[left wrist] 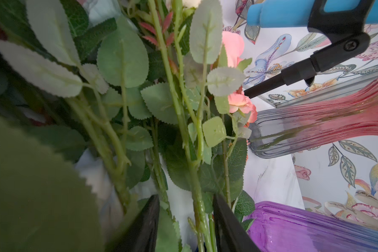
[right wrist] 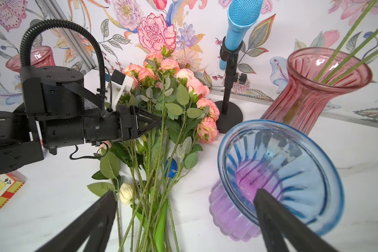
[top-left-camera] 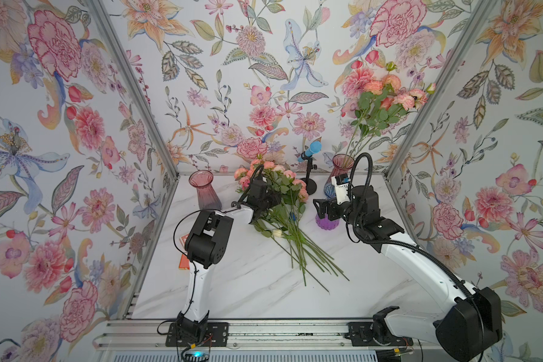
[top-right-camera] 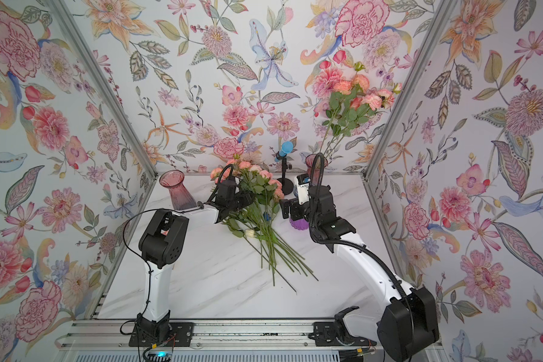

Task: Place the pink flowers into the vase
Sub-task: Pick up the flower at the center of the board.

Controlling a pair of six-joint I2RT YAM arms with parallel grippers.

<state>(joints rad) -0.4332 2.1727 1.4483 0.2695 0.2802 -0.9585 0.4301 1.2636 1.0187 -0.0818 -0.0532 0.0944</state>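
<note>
Flat on the marble table (top-left-camera: pixel 232 282), mid-scene: the pink flowers (top-left-camera: pixel 285 185), blooms toward the far wall, bare stem ends fanned near and a little right, long axis thus running far to near with a slight rightward lean. Reaching in from the left, roughly square across that axis and just below the blooms: the left gripper (left wrist: pixel 185 196), jaws part-way apart, straddling 2 or 3 green stems with gaps showing beside them in the left wrist view, so apparently not clamped. Just right of the bunch, hovering over the blue-and-purple vase (right wrist: pixel 310 165): the right gripper (right wrist: pixel 186 193), jaws spread wide and empty. Standing in the far-right pink vase (top-left-camera: pixel 340 169): a tall pink spray (top-left-camera: pixel 386 94), leaning toward the far-right corner. Empty at the far left: 1 more pink vase (top-left-camera: pixel 203 194). Plainly nearer, and in among the stems: the left arm. Likely called for next: closing across the stems, then tipping the bunch from lying to upright, cut ends down, ahead of any drop into a vase mouth. Worth watching: 1 white bud (top-left-camera: pixel 277 232) tangled in the same bundle, just on the near side of the left gripper.
</note>
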